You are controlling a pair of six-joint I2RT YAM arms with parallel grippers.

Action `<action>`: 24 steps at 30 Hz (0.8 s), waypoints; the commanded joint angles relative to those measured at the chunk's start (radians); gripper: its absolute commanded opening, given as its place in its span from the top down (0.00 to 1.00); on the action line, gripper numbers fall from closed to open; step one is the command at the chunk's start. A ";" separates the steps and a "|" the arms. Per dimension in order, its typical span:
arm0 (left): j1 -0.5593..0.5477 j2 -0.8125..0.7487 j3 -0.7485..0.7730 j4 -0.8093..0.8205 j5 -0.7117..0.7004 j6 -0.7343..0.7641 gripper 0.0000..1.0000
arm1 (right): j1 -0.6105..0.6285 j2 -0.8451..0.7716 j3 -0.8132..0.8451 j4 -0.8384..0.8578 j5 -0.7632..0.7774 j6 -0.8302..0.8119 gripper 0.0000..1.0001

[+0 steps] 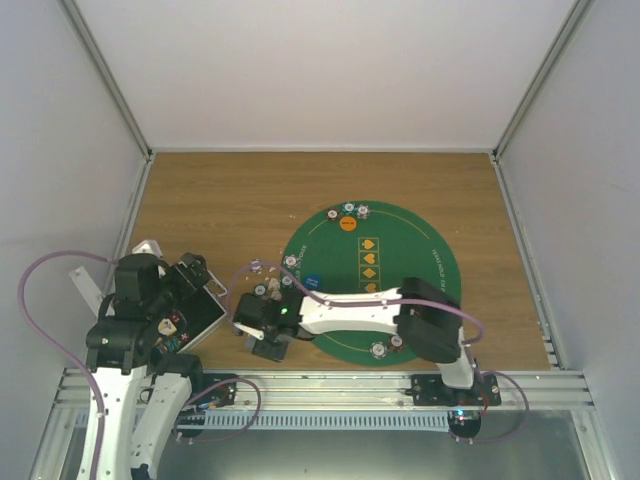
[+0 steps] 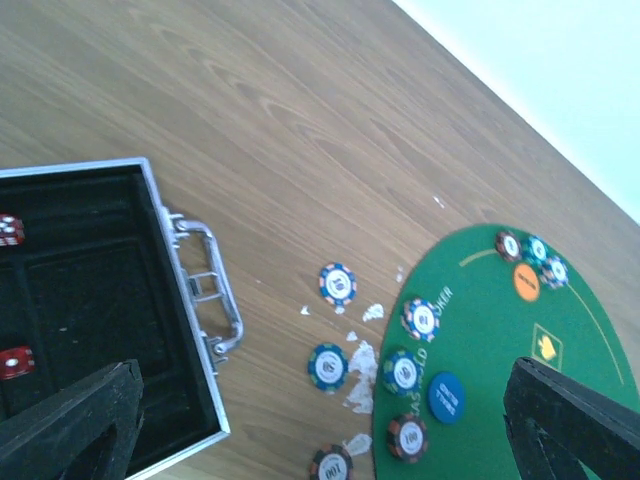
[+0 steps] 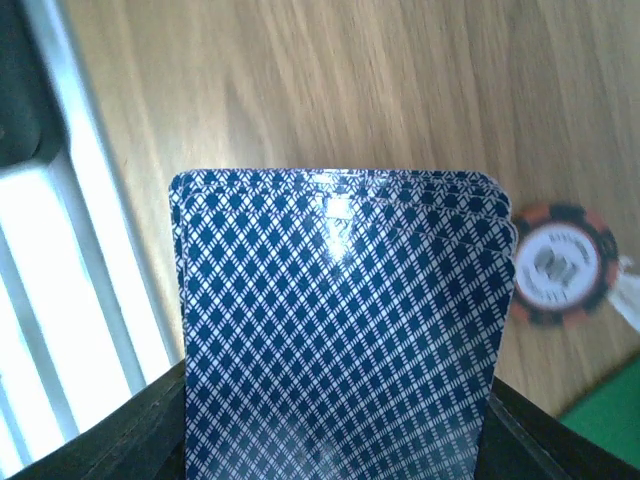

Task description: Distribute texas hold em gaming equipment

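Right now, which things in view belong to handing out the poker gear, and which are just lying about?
Belongs to the job: poker chips, deck of cards, orange disc, blue disc, black case, green mat.
Just lying about: white scraps on the wood.

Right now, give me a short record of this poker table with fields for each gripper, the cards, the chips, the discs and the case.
left gripper: open, nothing between its fingers
right gripper: closed on the deck of cards, blue-patterned backs showing
case: open, on the wood left of the green mat
far chips: three on the mat's far edge
orange disc: on the mat, beside those three
blue disc: near the mat's left edge
loose chips: three on bare wood between case and mat
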 commanded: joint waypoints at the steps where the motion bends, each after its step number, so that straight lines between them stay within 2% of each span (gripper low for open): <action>1: 0.006 -0.011 -0.041 0.079 0.150 0.069 0.01 | -0.035 -0.163 -0.144 0.088 -0.040 -0.095 0.40; 3: 0.006 -0.013 -0.066 0.089 0.232 0.081 0.02 | -0.058 -0.223 -0.204 0.113 -0.041 -0.095 0.40; 7: 0.006 -0.019 -0.164 0.131 0.458 0.071 0.10 | -0.118 -0.329 -0.287 0.140 -0.046 -0.084 0.40; 12: 0.006 -0.027 -0.365 0.309 0.836 0.029 0.16 | -0.168 -0.422 -0.319 0.162 -0.053 -0.089 0.40; 14: 0.006 -0.029 -0.434 0.390 0.939 -0.004 0.18 | -0.181 -0.438 -0.317 0.164 -0.063 -0.095 0.40; 18: 0.006 -0.030 -0.490 0.488 1.071 -0.042 0.16 | -0.196 -0.444 -0.307 0.162 -0.077 -0.106 0.40; 24: 0.005 -0.031 -0.544 0.543 1.122 -0.072 0.17 | -0.200 -0.446 -0.282 0.170 -0.114 -0.122 0.40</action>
